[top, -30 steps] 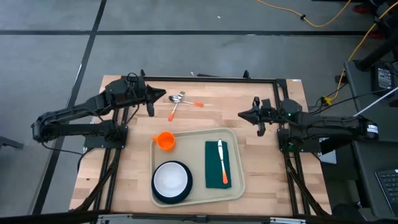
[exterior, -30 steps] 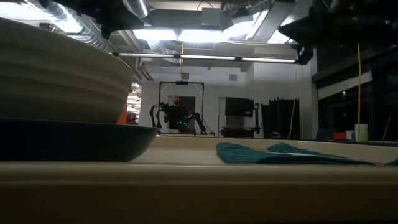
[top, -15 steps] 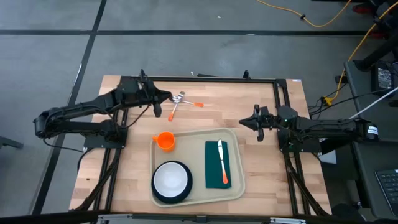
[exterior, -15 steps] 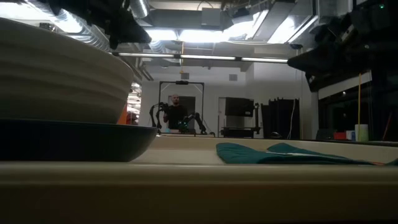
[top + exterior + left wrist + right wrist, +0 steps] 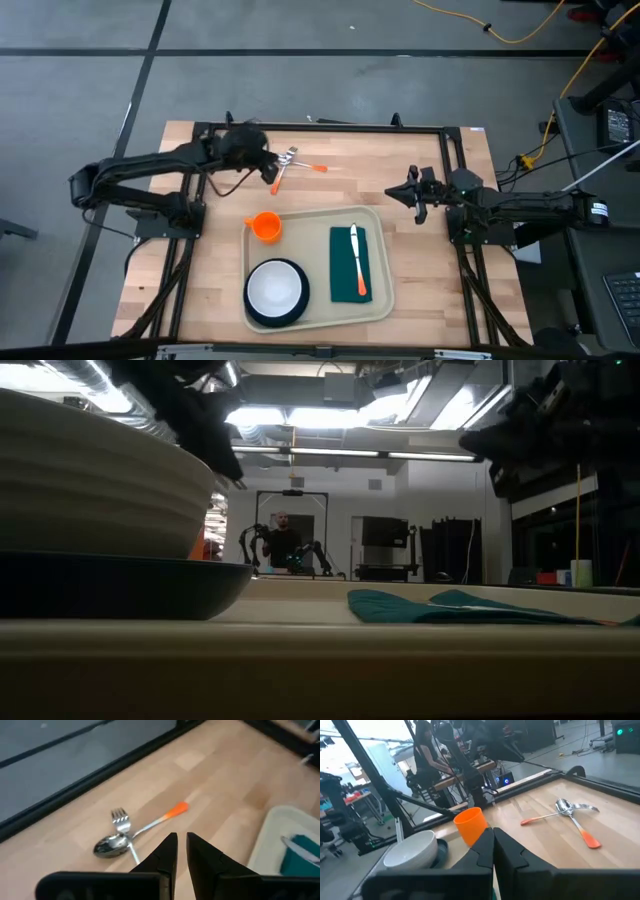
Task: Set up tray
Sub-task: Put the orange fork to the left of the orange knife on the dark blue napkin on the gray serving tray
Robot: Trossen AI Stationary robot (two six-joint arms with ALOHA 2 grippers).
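Observation:
The cream tray (image 5: 378, 300) lies on the near middle of the table. It holds an orange cup (image 5: 264, 226), a white bowl on a dark plate (image 5: 276, 290) and a green napkin (image 5: 346, 272) with a knife (image 5: 355, 255) on top. A spoon (image 5: 108, 846) and a fork (image 5: 120, 817), both orange-handled, lie crossed on the bare wood (image 5: 291, 158) beyond the tray. My left gripper (image 5: 268, 172) hangs well above them, tipped down, its fingers (image 5: 168, 851) nearly together around nothing. My right gripper (image 5: 408, 192) hovers shut and level near the tray's far right corner.
A black frame rail (image 5: 330, 127) runs along the table's far edge, just behind the cutlery. Bare wood lies between the cutlery and the tray's far rim (image 5: 320, 212). In the low view the bowl (image 5: 95, 480) fills the left foreground, and a person stands far off in the room (image 5: 283, 540).
My left gripper has reached out toward the table's right edge and come down over the spoon and fork, tipping its fingers downward and rolling a little. My right gripper has sunk slightly. The cutlery and the tray's contents have not moved.

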